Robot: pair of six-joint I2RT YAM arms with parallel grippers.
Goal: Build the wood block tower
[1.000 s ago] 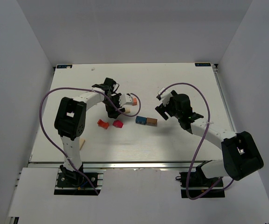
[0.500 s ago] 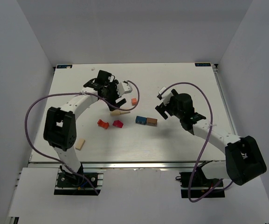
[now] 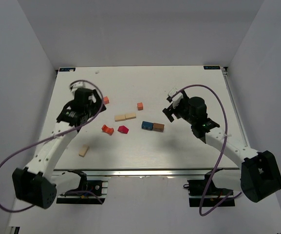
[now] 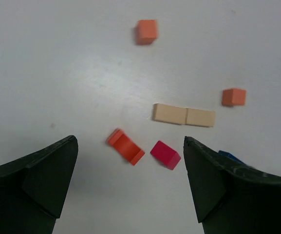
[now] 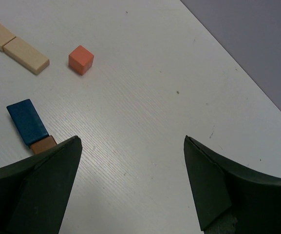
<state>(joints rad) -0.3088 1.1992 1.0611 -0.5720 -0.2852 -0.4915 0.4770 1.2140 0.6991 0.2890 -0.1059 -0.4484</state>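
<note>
1. The wood block tower [image 3: 125, 117] is not a stack at all right now. Its pieces lie flat and scattered across the middle of the white table [image 3: 179, 83].
2. At the centre of the top view, two tan blocks [image 4: 184, 115] lie end to end and touching, forming a short row.
3. Just up and right of that row sits an orange cube [image 3: 140, 106], on its own. A second orange cube [image 3: 105, 100] sits further left, near the left arm's wrist.
4. Below the row, towards the lower left, lie a red-orange block [image 3: 107, 129] and a crimson block [image 3: 123, 129]. They are close together but not touching.
5. To the right of those, a blue block [image 3: 146, 125] butts against a brown block [image 3: 158, 127], with the blue one on the left.
6. One more tan block [image 3: 84, 150] lies alone at the lower left, well apart from the rest.
7. The left gripper [image 4: 129, 141] hangs over the left side of the table with its fingers spread wide and nothing between them. In the wrist view the red-orange and crimson blocks show in the gap, down on the table.
8. The right gripper [image 5: 133, 139] hovers right of centre, also wide apart and empty. Its view shows bare table between the fingers, with the blue and brown pair at the left edge.
9. Purple cables [image 3: 213, 97] loop off both arms.
</note>
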